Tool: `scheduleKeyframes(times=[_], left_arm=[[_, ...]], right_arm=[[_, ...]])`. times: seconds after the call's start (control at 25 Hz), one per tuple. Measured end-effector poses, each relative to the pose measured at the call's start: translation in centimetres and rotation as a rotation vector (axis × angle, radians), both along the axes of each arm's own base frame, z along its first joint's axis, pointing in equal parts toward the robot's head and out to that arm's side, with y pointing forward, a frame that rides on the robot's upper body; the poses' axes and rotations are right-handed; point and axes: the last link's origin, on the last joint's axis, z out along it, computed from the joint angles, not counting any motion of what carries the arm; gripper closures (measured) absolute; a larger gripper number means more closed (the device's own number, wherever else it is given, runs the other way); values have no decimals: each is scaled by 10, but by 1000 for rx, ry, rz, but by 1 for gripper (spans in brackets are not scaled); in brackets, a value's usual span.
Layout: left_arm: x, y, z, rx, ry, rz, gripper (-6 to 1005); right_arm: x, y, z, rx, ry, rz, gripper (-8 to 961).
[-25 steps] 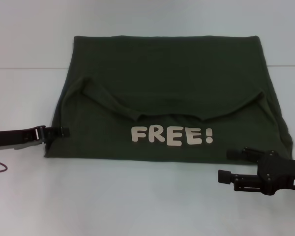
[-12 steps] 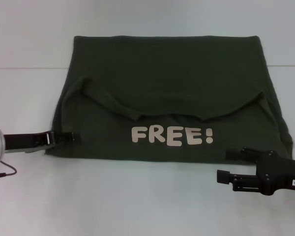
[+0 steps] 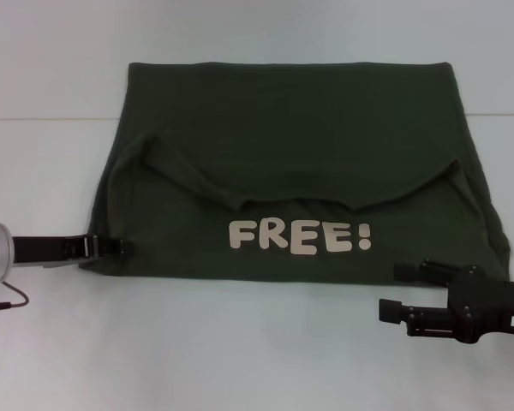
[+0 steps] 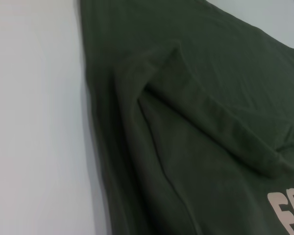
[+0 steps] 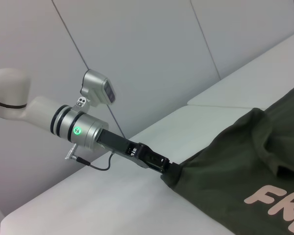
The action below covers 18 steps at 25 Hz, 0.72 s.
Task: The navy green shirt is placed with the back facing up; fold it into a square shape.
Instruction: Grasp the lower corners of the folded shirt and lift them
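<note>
Left hand (image 3: pixel 120 247): at the shirt's near left corner, touching the fabric edge; its arm reaches in level from the left. In the right wrist view this hand (image 5: pixel 167 165) meets the corner of the cloth, and the tips are hidden by the fabric, so I cannot tell whether they are closed on it or merely against it.

Left arm cable (image 3: pixel 4 301): thin dark lead hanging from the silver wrist joint, in the air above the table to the left of the shirt.

Navy green shirt (image 3: pixel 291 171): spread flat on the white table (image 3: pixel 240 360), partly folded. A flap is turned over from the near edge, so the front shows there with the sleeves and neckline curving across the middle of the shirt. The far part is plain.

Lettering "FREE!" (image 3: pixel 300 236): cream block letters on the turned-over flap, near the shirt's near edge, slightly right of its middle.

Left wrist view: shows the shirt (image 4: pixel 196 122) close up, a sleeve fold running across it, with the start of the lettering at one corner and bare table beside the cloth.

Right hand (image 3: pixel 395 291): just off the shirt's near right corner, over the table, its two dark fingers apart with a clear gap, holding nothing; one fingertip (image 3: pixel 402 271) lies at the shirt's near edge.
</note>
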Motion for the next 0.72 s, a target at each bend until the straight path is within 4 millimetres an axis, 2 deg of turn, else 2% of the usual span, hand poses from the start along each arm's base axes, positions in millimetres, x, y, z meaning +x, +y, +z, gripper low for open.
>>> scheduleKeyframes(times=[0.48,0.64,0.72], left_arm=[[0,0,0,-1,5,-6,830],[1,1,0,-5,11,-13,963],[1,1,0,-4,13,-15,963]], right_arm=[[2,4,7,-7,-4,-34,34],[2,18,32,1,-31,-136,35],[0,27,53,-12,-49,-242,36]])
